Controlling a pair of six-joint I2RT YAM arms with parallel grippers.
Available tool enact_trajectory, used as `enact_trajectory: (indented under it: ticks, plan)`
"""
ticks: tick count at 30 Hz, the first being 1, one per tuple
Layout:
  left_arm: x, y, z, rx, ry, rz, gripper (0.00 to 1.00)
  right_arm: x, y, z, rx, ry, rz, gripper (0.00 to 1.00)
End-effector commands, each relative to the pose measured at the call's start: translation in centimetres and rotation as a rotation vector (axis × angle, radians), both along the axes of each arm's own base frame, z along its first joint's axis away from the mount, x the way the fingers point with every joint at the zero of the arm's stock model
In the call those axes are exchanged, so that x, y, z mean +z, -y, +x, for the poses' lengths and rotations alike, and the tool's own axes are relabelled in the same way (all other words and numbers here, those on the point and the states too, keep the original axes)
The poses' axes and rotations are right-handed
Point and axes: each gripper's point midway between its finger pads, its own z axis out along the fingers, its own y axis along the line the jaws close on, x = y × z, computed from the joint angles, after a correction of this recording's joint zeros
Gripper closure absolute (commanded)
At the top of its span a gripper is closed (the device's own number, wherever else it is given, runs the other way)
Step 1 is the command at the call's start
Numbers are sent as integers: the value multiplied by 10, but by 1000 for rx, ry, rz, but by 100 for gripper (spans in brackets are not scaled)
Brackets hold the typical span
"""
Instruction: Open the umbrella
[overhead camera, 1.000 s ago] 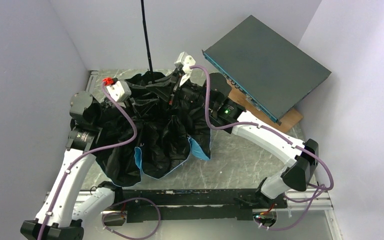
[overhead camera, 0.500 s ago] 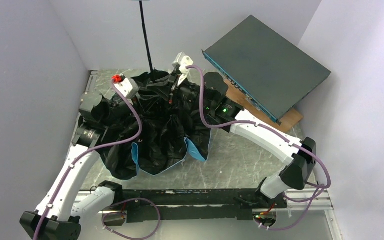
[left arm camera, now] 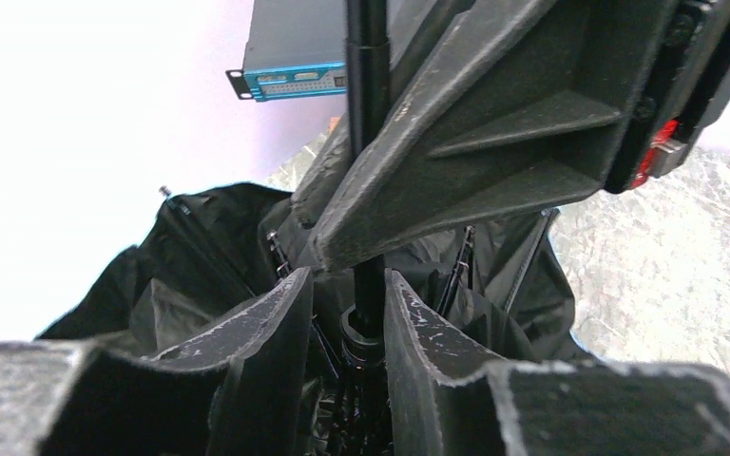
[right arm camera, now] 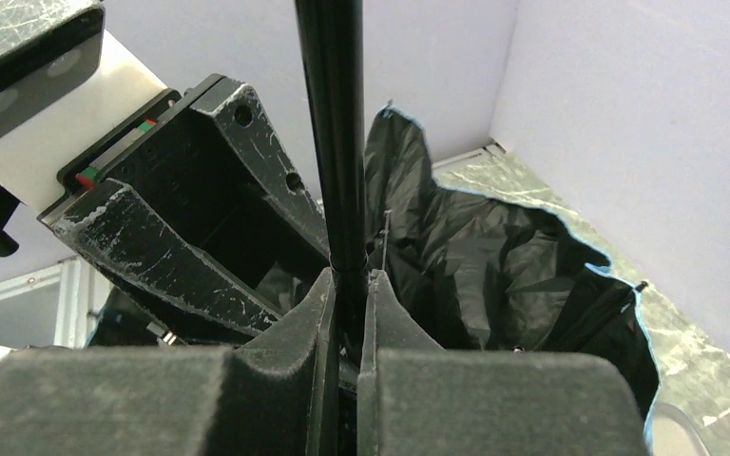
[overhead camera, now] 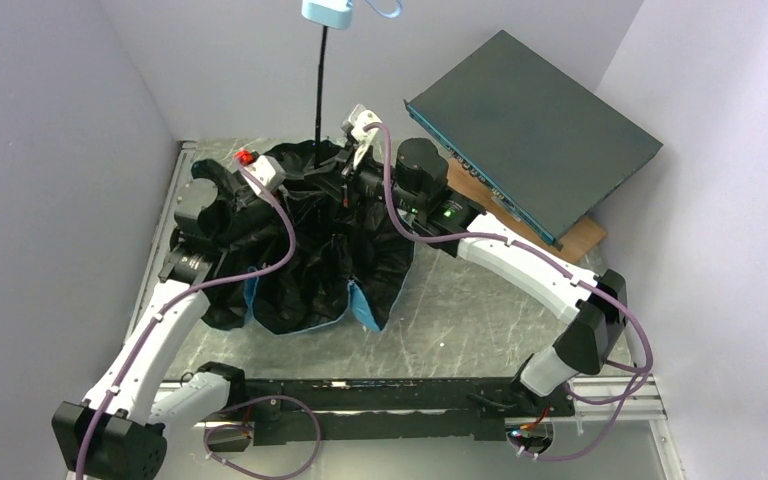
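Two arms meet at one thin black shaft (overhead camera: 319, 100). The umbrella (overhead camera: 305, 245) sits at the back of the marbled grey worktop (overhead camera: 480, 310), left of the middle. Its canopy (overhead camera: 290, 270) slumps in a crumpled heap with the black lining up, and sky-blue fabric shows only along the near hem (overhead camera: 365, 305). From the heap the shaft stands nearly upright. The small light-blue handle (overhead camera: 326, 12) tops it at the upper edge of the overhead view, with a pale strap loop (overhead camera: 385, 10) beside it.

The right arm (overhead camera: 520, 265) extends in from the right. The right jaws are pressed together on the shaft low down, pinching it just above the heap; the right wrist view shows the pads (right arm camera: 318, 332) tight against the black rod. The left arm (overhead camera: 150, 340) extends in from the left. The left jaws straddle the same shaft close by the right ones, spread wider than the rod, with a gap on one side in the left wrist view. Whether they touch the collar (left arm camera: 361, 328) on the shaft between them cannot be told.

A big dark-grey flat box (overhead camera: 535, 130) lies tilted at the back right, its lower edge by a brown board (overhead camera: 582, 240), clear of the canopy. Its blue front strip (left arm camera: 290, 84) bears small pale marks, too small to read. A green light (overhead camera: 450, 212) glows on the right arm.
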Motion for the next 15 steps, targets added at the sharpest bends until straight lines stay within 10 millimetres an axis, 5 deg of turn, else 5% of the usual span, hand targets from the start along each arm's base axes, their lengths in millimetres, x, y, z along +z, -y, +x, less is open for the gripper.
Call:
enact_trajectory:
  ticks: [1,15]
  plan:
    - [-104,-44,33,228,-312,136,61,196,57,-70,96,325,453,100]
    - [-151,-64,45,283,-388,279,50,218,62,-75,130,346,513,100]
